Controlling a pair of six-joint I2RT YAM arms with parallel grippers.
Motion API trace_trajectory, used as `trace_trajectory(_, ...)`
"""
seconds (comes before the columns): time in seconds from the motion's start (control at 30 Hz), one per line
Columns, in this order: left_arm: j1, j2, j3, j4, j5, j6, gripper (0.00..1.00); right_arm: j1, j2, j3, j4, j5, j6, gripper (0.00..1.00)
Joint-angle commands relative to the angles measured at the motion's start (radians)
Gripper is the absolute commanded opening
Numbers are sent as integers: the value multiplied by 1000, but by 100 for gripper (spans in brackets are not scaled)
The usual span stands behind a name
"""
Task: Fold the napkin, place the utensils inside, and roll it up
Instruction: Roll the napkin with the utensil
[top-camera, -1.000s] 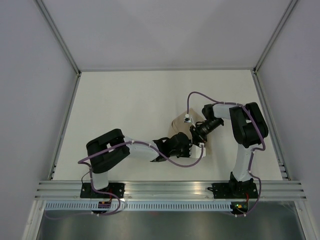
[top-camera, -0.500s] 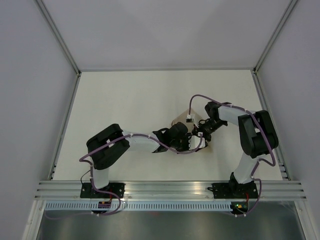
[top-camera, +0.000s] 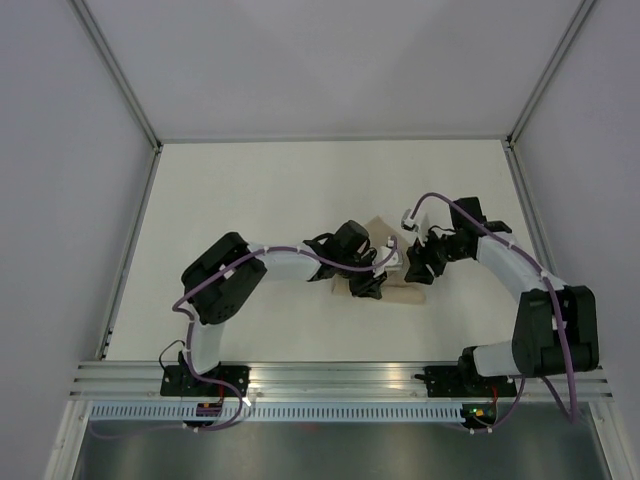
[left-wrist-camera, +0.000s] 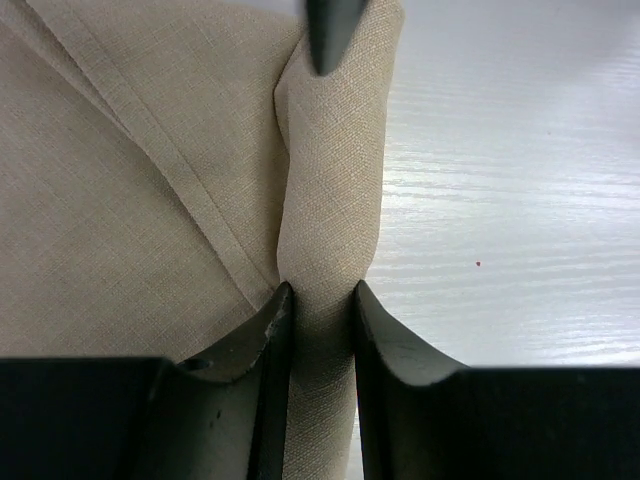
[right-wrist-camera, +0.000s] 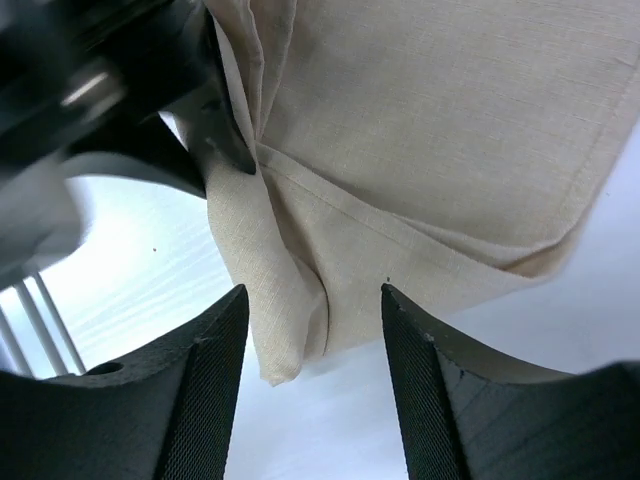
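The tan napkin (top-camera: 403, 293) lies partly rolled on the white table, between the two arms. In the left wrist view one edge forms a roll (left-wrist-camera: 332, 180) beside the flat cloth (left-wrist-camera: 130, 200). My left gripper (left-wrist-camera: 320, 300) is shut on that roll, seen from above at the left gripper (top-camera: 372, 278). My right gripper (right-wrist-camera: 312, 292) stands open just off the napkin's end (right-wrist-camera: 280, 330), touching nothing, and from above the right gripper (top-camera: 418, 265) sits at the cloth's right side. Its fingertip (left-wrist-camera: 325, 35) shows over the roll. The utensils are hidden.
The white table (top-camera: 250, 200) is enclosed by grey walls on three sides, with an aluminium rail (top-camera: 330, 378) along the near edge. Purple cables (top-camera: 440, 200) loop off both arms over the work area.
My right gripper has opened, let go of the napkin and drawn back to the right. The left gripper kept its hold and stayed in nearly the same place with the roll.
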Motion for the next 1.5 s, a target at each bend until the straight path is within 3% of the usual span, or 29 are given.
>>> trace_trajectory(0.0,40,93,18,-210,180,-86,2,-5,-130,-93,141,17,25,62)
trace_trajectory(0.13,66,163,84,-276,253,-109,2,-2,-256,-213,206,37,-29,64)
trace_trajectory(0.33,105,238,155,-354,358,-143,2,125,-389,-358,327,178,-66,64)
trace_trajectory(0.57,109,298,198,-383,410,-177,2,355,-434,-461,465,336,-27,65)
trace_trajectory(0.8,118,333,227,-411,421,-192,2,494,-397,-474,519,427,-10,65)
trace_trajectory(1.33,128,363,270,-410,379,-272,2,610,-276,-452,544,468,22,51)
trace_trajectory(1.43,128,367,273,-408,367,-283,4,618,-259,-454,551,474,29,45)
trace_trajectory(1.47,128,366,273,-410,358,-289,6,618,-256,-452,550,476,32,38)
